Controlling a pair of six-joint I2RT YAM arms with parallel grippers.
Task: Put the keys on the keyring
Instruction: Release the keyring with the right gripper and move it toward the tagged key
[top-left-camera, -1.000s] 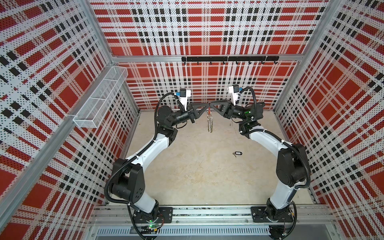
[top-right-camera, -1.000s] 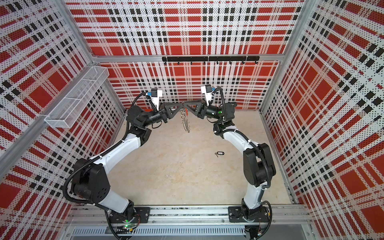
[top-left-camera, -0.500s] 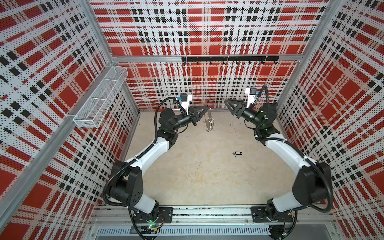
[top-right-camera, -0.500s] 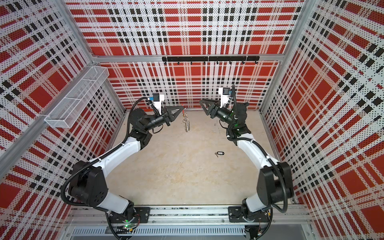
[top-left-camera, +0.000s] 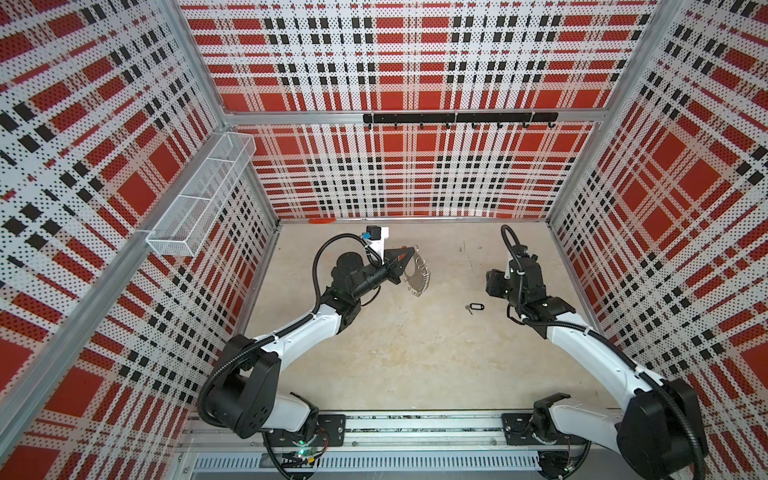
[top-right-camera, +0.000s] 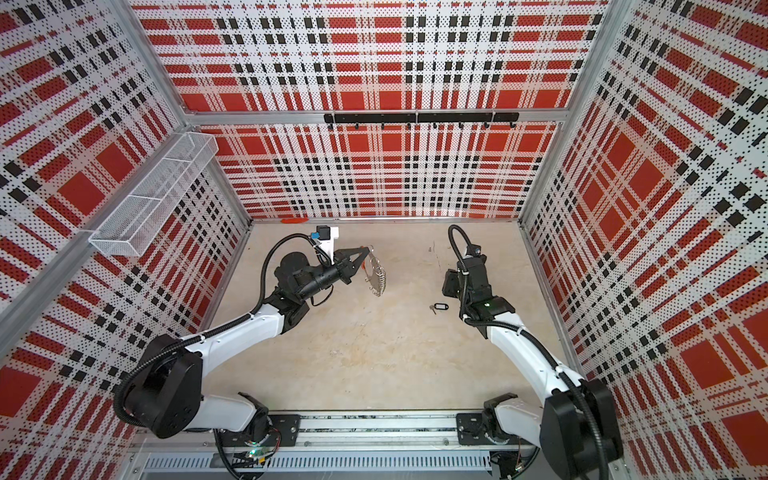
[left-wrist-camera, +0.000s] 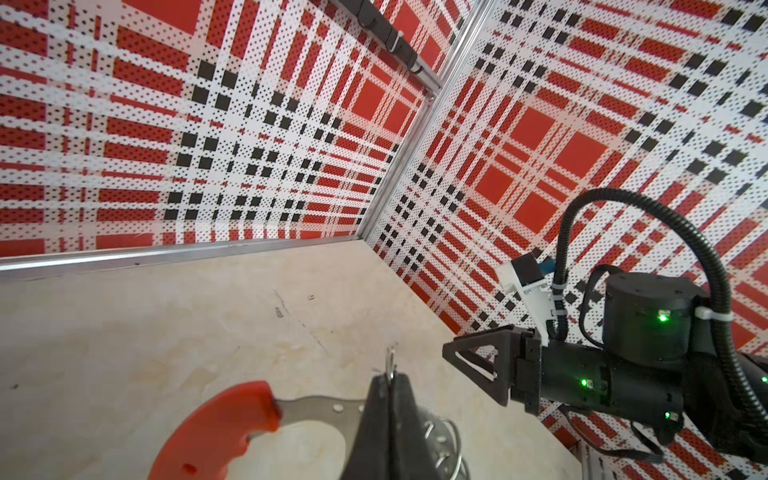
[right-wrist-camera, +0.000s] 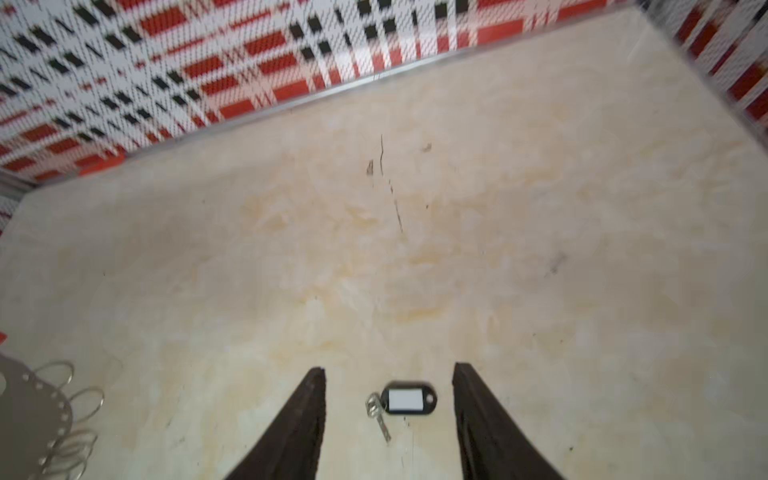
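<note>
Keys (top-left-camera: 475, 307) lie flat on the table (top-left-camera: 407, 365), in the same spot as a second ago: a tiny silver key joined to a small black tag with a pale window. What has changed is the right arm. A second ago the right gripper (top-left-camera: 495, 283) was far from the keys, up close to the keyring (top-left-camera: 415, 278) and almost nose to nose with the left gripper (top-left-camera: 411, 254). Now it has swung away and is nearer the keys, still well above them and pointing down at a slant. In the right wrist view the right gripper (right-wrist-camera: 386, 368) has its two dark fingers (right-wrist-camera: 309, 399) spread well apart, wider than before, with the keys (right-wrist-camera: 405, 401) showing in the gap on the table and nothing held. The left gripper has moved too. It has come down and back a little, well apart from the keys on the left arm's side. It is still pinched tight on one of the small silver rings of the keyring (left-wrist-camera: 316, 409). The keyring hangs in the air, off the table, and has turned, so its flat face and its small silver split rings (top-left-camera: 422, 266) show more now.
</note>
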